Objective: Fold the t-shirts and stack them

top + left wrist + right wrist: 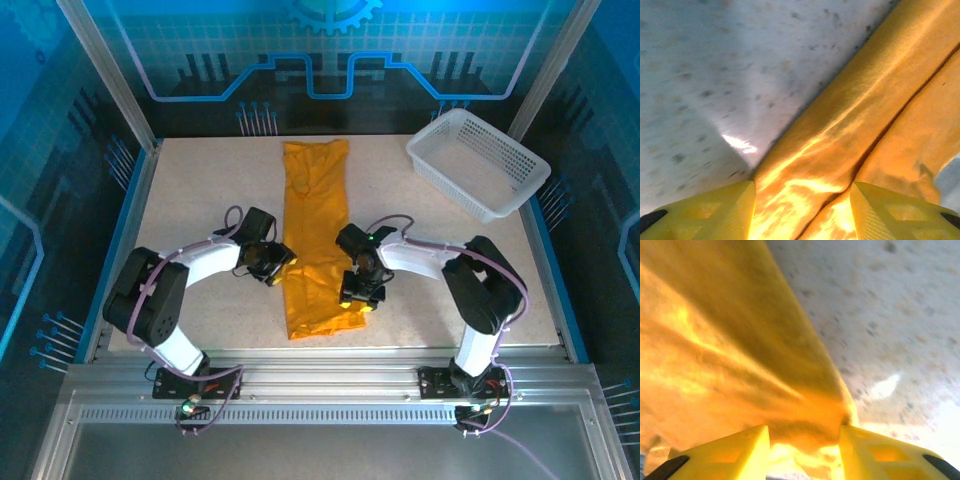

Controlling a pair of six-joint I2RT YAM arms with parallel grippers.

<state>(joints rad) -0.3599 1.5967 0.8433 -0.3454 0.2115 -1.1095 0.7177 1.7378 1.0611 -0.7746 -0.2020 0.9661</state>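
The orange-yellow t-shirt (315, 230) is laid on the table (200, 190) as a long, narrow folded strip. It runs down the middle of the table, from near the far edge towards the near edge. Its near end is seen to be slightly wider and rumpled, and it lies short of the near edge. A white mesh basket (480, 165) is set at the far right corner of the table, well apart from the shirt and turned at an angle to the table's edges.

The left arm (200, 262) is reached in from the near left, and the left jaws are placed at the left edge of the strip, in its near half. In the left wrist view the left jaws are held moderately wide. The cloth (850, 125) lies flat between them with a lengthwise crease, and the bare speckled table (715, 60) is seen beside it. No pinch on the cloth is seen there.

The right arm (420, 258) is reached in from the near right, and the right jaws are placed at the right edge of the strip, a little nearer the near edge than the left jaws. In the right wrist view they are parted somewhat less. The folded edge of the shirt (715, 340) runs down between them, and the table (900, 315) is shown to the side. The cloth is not clamped there either.
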